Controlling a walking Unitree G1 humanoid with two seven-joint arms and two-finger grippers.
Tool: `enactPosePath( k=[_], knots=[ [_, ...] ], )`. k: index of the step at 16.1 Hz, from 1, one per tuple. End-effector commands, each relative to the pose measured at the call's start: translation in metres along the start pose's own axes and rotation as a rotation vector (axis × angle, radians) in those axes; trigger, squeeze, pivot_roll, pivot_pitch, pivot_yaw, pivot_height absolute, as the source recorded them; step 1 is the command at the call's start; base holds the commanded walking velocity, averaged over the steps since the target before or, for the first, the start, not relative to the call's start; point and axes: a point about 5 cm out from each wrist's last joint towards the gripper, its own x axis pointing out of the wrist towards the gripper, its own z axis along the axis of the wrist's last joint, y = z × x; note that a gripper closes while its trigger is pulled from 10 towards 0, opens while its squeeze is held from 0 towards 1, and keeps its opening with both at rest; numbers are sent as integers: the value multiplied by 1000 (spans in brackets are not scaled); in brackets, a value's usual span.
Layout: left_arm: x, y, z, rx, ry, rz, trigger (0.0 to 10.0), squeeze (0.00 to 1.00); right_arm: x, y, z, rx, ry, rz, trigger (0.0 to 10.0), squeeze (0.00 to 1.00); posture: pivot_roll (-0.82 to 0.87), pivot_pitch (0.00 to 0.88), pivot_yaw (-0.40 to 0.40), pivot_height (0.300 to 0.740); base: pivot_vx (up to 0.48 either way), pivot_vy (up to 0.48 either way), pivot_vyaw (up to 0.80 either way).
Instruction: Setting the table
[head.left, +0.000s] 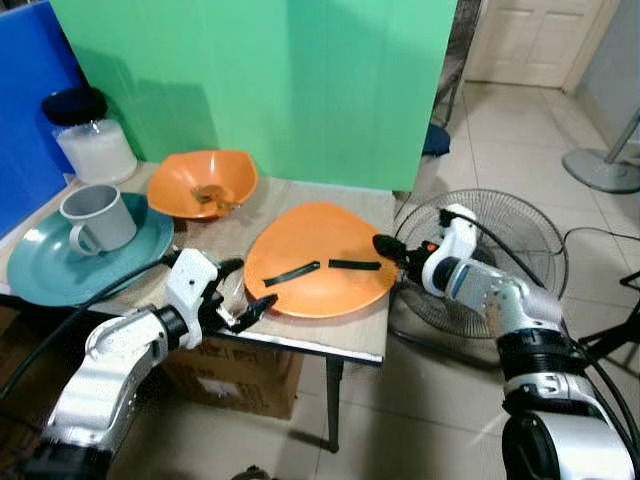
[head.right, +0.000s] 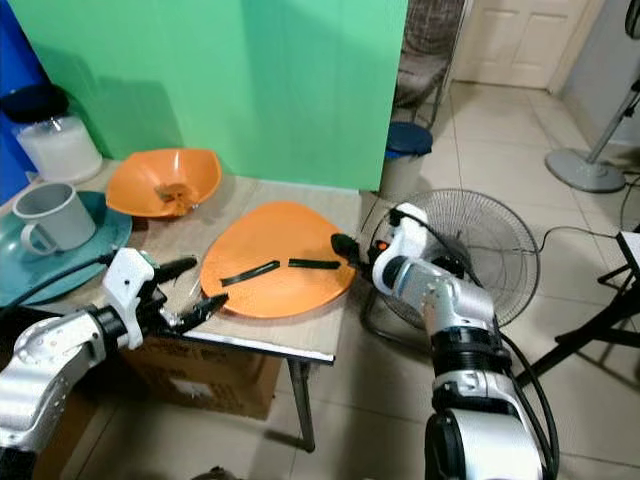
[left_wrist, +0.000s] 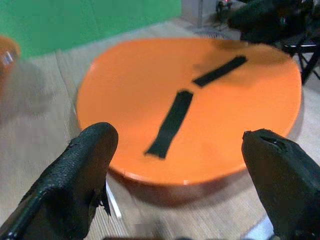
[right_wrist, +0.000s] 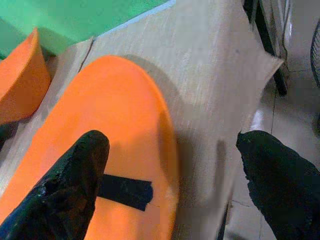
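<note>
**Table setting: orange plate flanked by two grippers**

An orange plate (head.left: 320, 260) bearing two black strips (head.left: 292, 272) is placed near the table (head.left: 330, 340) front edge. The left gripper (head.left: 243, 288) is held at its near rim, jaws apart. The right gripper (head.left: 384, 246) is positioned at its right rim, jaws apart. An orange bowl (head.left: 203, 182) and grey mug (head.left: 97, 218) on a teal plate (head.left: 40, 275) are set further left.
</note>
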Motion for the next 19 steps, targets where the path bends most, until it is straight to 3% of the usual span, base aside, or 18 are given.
enactPosePath(
  k=[1,4,8,14,19],
  knots=[
    [0,5,-1,-7,-3,3,10000,553,-1,-1,4,35,-3,1,10000,0,10,0,37,740,0,0,0],
    [0,10,-22,-35,60,2,10000,549,-3,1,2,87,32,46,10000,0,-4,0,43,740,0,0,0],
    [0,11,-28,-51,71,-32,10000,545,-6,9,-4,85,93,125,10000,0,-7,0,39,740,0,0,0],
    [2,14,-7,13,-12,-67,10000,545,-8,9,-4,125,116,139,10000,0,-2,0,38,740,0,0,0],
    [6,15,-13,-1,1,-59,10000,545,-8,18,-7,196,163,216,8078,0,1,0,36,740,0,0,0]
  ],
)
